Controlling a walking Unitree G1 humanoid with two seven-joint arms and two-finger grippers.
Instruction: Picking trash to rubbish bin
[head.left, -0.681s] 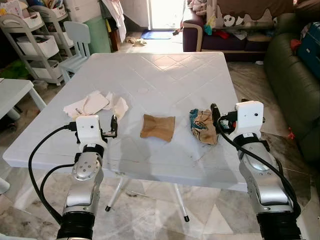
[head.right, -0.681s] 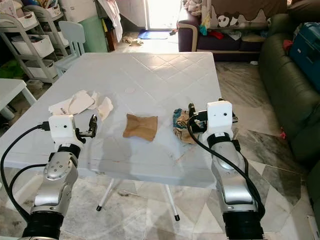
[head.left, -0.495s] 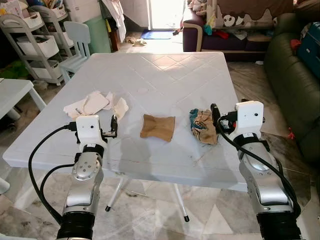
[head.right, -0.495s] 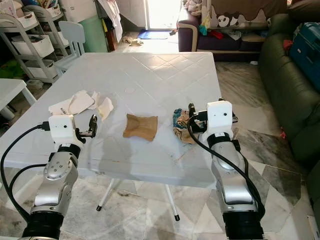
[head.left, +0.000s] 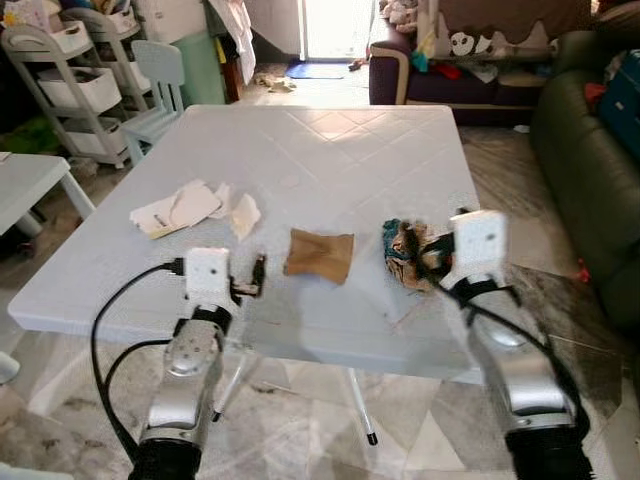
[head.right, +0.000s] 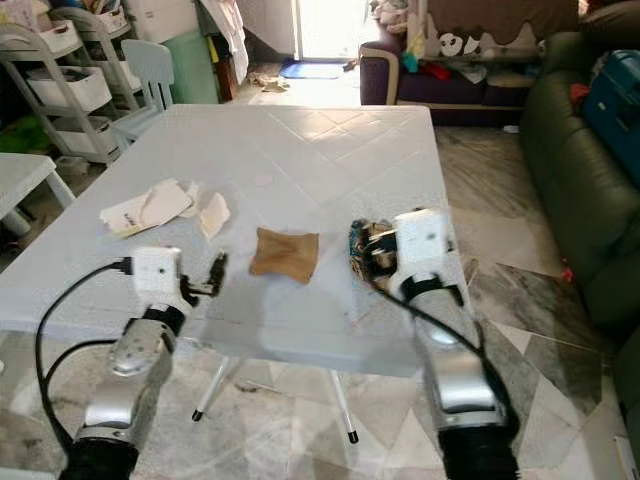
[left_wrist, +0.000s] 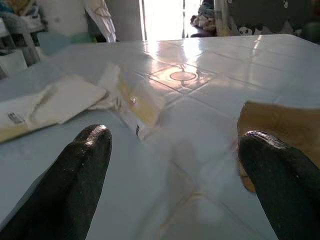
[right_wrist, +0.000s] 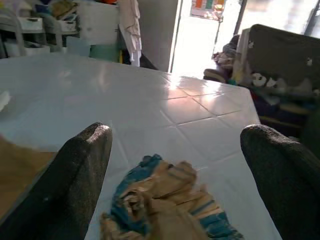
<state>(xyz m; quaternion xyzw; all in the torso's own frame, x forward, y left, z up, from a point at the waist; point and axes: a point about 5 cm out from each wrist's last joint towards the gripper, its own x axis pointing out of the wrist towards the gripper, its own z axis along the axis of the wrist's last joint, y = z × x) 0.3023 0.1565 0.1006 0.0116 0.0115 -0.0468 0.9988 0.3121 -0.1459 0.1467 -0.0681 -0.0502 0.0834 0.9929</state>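
Both grippers stood with their black fingers spread wide and nothing between them: the right gripper (right_wrist: 175, 165) was aimed squarely at a crumpled blue-and-tan wrapper (right_wrist: 167, 207), and the left gripper (left_wrist: 172, 165) pointed out across the white table (head.left: 330, 150), with the flat brown paper piece (head.left: 320, 254) showing beside one fingertip. That table, the biggest thing before the robot, carried all the trash in a loose row across its front half, which looks like why the arms were raised to tabletop level at its near edge rather than hanging down. On the robot's left lay a scatter of torn white and cream paper scraps (head.left: 190, 207); the brown piece lay flat in the middle, well apart from them; the crumpled wrapper (head.left: 407, 253) sat on the right, just ahead of the right wrist. Judging by the wide spread and the low, level approach, the right gripper seemed set to straddle the wrapper first, the wad being the easiest thing to pinch. Flat paper would likely need a fingertip under an edge. I could not make out a rubbish bin with any certainty among the shelves and furniture beyond.
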